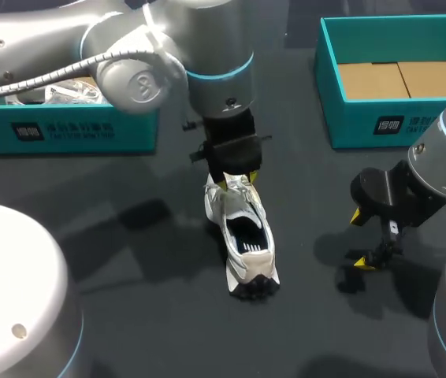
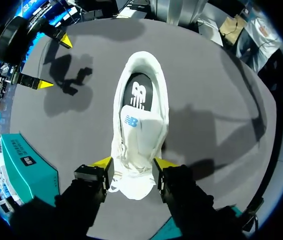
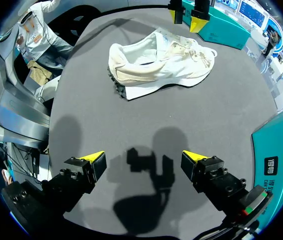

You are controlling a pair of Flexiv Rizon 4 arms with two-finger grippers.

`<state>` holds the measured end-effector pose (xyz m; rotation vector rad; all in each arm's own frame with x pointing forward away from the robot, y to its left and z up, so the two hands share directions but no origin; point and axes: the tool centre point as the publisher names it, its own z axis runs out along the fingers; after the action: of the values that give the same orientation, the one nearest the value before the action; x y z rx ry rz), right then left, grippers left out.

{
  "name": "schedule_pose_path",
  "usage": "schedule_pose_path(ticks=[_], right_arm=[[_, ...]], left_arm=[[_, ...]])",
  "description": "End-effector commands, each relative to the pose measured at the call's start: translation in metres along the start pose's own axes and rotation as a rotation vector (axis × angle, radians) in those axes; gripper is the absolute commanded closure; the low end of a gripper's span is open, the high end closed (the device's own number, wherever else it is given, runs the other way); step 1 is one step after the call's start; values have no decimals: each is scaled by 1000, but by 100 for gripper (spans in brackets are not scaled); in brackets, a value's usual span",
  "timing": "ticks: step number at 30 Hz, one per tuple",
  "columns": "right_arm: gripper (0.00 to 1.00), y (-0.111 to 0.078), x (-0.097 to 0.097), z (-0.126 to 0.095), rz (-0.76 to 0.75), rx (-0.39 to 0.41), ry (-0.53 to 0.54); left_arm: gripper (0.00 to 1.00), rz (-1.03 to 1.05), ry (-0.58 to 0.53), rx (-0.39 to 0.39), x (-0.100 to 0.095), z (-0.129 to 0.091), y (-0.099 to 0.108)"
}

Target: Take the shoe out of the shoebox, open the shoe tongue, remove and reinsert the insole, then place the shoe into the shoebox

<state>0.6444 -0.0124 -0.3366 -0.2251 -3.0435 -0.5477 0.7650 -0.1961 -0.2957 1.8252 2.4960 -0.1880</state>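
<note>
A white sneaker lies on the dark table with its toe toward the back and its heel toward the front edge. A dark insole shows in its opening, and the tongue lies flat between it and the laces. My left gripper comes down on the front of the shoe. In the left wrist view its yellow tips are closing above the sneaker near the toe. My right gripper hangs open to the right of the shoe, holding nothing; the sneaker lies ahead of it.
A teal shoebox with a cardboard floor stands at the back right. Another teal box holding crumpled paper stands at the back left, behind my left arm.
</note>
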Motion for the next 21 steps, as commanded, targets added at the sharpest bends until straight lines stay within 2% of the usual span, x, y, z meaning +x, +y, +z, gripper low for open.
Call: schedule_pose_path(ticks=[1,3,8,13,21], right_arm=[[0,-1,2,0,-1,-1,-2],[0,-1,2,0,-1,-1,-2],[0,-1,2,0,-1,-1,-2],[0,-1,2,0,-1,-1,-2],[0,-1,2,0,-1,-1,-2]], left_arm=[[62,25,-9,34,1,-3,0],[65,40,-13,43,-1,0,-5],[64,67,-14,55,-1,13,-21],[65,86,-18,105,2,31,-36],[70,84,6,142,7,54,-49]])
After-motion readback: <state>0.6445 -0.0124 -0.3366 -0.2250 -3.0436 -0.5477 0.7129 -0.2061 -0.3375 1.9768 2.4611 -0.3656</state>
